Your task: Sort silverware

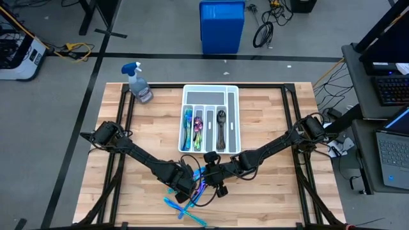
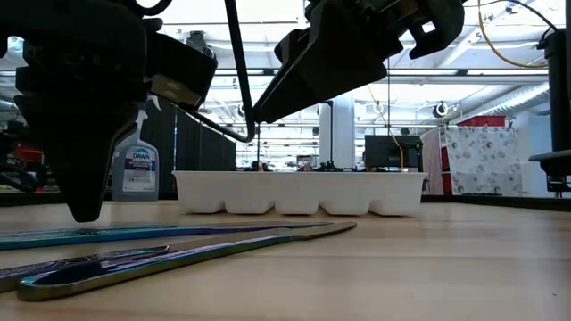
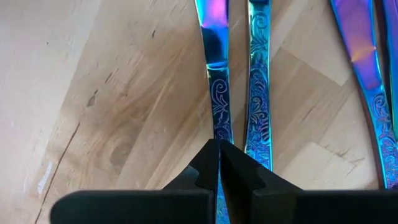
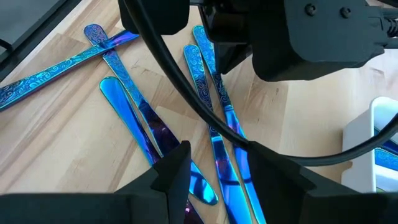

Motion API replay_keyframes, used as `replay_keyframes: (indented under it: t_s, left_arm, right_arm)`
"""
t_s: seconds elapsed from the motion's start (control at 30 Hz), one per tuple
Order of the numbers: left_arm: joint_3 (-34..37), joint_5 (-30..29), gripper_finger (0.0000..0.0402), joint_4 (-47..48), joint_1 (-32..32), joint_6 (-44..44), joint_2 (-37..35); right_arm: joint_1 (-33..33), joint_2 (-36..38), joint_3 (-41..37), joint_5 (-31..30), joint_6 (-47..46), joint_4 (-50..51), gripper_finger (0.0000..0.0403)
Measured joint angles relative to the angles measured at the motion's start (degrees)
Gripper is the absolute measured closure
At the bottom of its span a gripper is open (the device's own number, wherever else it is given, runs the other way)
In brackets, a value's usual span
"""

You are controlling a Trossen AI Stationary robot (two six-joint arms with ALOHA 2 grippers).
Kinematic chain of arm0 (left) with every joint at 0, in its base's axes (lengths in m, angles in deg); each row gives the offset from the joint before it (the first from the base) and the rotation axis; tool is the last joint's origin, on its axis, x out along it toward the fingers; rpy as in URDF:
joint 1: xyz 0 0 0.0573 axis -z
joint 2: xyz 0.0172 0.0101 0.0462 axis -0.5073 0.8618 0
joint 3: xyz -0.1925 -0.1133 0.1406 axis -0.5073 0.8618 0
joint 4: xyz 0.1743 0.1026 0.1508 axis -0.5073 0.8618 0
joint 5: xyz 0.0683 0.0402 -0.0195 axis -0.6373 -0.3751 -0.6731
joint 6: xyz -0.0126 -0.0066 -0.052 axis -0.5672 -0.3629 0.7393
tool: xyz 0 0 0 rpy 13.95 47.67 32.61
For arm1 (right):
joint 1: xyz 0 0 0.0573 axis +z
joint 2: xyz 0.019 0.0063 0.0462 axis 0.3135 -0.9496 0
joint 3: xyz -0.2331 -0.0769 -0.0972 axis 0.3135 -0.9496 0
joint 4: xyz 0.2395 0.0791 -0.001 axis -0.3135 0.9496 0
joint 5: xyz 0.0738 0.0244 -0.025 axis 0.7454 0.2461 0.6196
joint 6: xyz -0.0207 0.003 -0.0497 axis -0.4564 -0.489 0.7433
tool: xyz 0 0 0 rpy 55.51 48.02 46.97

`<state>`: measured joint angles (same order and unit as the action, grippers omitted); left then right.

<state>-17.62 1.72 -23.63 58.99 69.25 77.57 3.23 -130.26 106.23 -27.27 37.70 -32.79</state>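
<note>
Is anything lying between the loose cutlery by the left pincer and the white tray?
Only the right pincer and its arm sit between the loose cutlery and the tray. The left pincer is shut above one knife handle.

Tray: white compartmented tray [image 1: 234, 102], centre of the wooden table [image 1: 268, 185], toward the far edge.
Spray bottle: clear with blue trigger [image 1: 138, 82], far-left corner of table.
Bin: blue [image 1: 222, 25], on floor beyond table.
Laptop: [image 1: 397, 153], far right.

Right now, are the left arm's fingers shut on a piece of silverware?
No, shut on nothing. In the left wrist view the left gripper's fingers meet above the patterned handle of a blue knife lying on the table.
</note>
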Motion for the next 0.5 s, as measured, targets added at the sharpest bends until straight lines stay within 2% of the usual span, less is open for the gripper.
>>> replay_keyframes:
  t_s: [0.13,0.23,0.33,0.5]
  left_arm:
    - [0.0,0.3,0.0401,-0.13,0.0,2.68,0.0]
    - [0.0,2.89,0.0401,-2.35,0.04,5.8,0.0]
    - [-0.09,1.92,0.0395,-4.15,0.61,8.74,0.0]
    - [-0.09,-0.49,0.0339,-4.04,1.27,10.25,0.0]
  right_arm:
    - [-0.02,0.0,0.0,-0.02,0.0,0.0,0.0261]
    - [-0.02,0.0,0.0,0.0,0.0,0.02,0.0261]
    - [0.0,0.0,0.0,-0.02,0.0,0.02,0.0261]
    - [-0.02,0.0,0.0,-0.02,0.0,0.04,0.0261]
